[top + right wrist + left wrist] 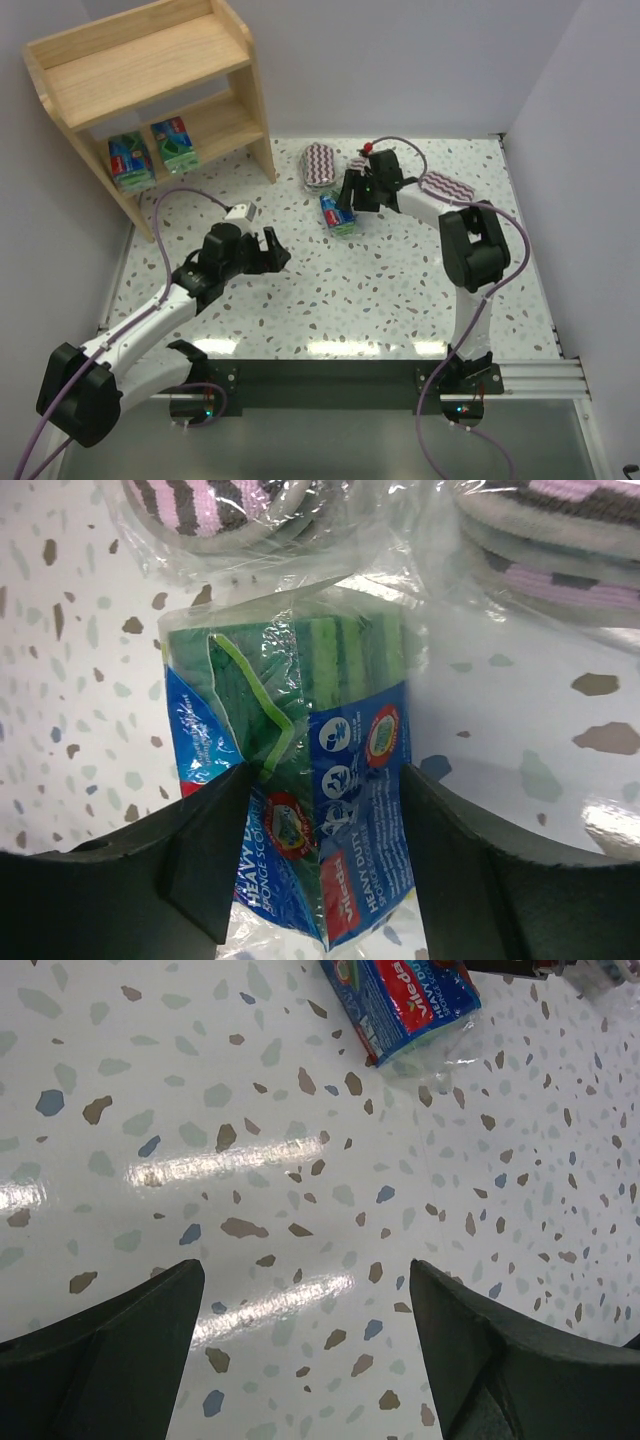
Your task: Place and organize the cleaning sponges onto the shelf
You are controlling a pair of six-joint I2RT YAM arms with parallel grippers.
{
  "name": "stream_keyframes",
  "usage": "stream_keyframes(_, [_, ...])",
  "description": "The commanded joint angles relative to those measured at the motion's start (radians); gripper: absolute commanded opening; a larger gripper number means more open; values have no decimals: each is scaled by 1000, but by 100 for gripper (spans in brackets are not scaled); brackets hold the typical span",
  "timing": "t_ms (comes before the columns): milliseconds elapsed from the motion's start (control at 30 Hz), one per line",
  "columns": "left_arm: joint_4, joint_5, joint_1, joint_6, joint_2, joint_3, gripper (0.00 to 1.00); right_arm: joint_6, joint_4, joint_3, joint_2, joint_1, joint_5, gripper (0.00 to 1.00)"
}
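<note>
A green-blue sponge pack (338, 214) with a red label lies on the table right of centre. My right gripper (352, 196) stands over its far end, and its fingers (215, 865) are closing but do not yet grip the pack (320, 810). The pack also shows in the left wrist view (405, 1000). Two more green-blue packs (130, 160) (176, 143) stand on the lower tier of the wooden shelf (150, 60). Zigzag packs lie at the back (322, 163) (450, 185), just beyond the pack under my right gripper. My left gripper (272, 250) (305, 1360) is open and empty over bare table.
The speckled table is walled at the back and both sides. The shelf stands in the far left corner. The right arm's elbow (474, 245) rises over the table's right half. A purple cable (165, 215) loops beside the left arm.
</note>
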Motion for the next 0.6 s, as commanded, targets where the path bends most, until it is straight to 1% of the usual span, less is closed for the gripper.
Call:
stream_keyframes(0, [4, -26, -2, -11, -26, -15, 89, 40, 53, -103, 2, 7, -120, 63])
stream_keyframes(133, [1, -42, -2, -8, -18, -26, 89, 73, 116, -194, -42, 32, -193, 56])
stream_keyframes(167, [1, -71, -3, -12, -13, -24, 89, 73, 123, -208, -51, 41, -221, 55])
stream_keyframes(433, [53, -82, -2, -19, 48, -21, 89, 152, 199, -290, -116, 131, -357, 53])
stream_keyframes(500, [59, -106, 0, -9, 59, -18, 90, 139, 198, -290, -124, 183, -377, 53])
stream_keyframes(567, [69, -126, 1, 21, 82, -10, 90, 70, 131, -245, -107, 225, -428, 53])
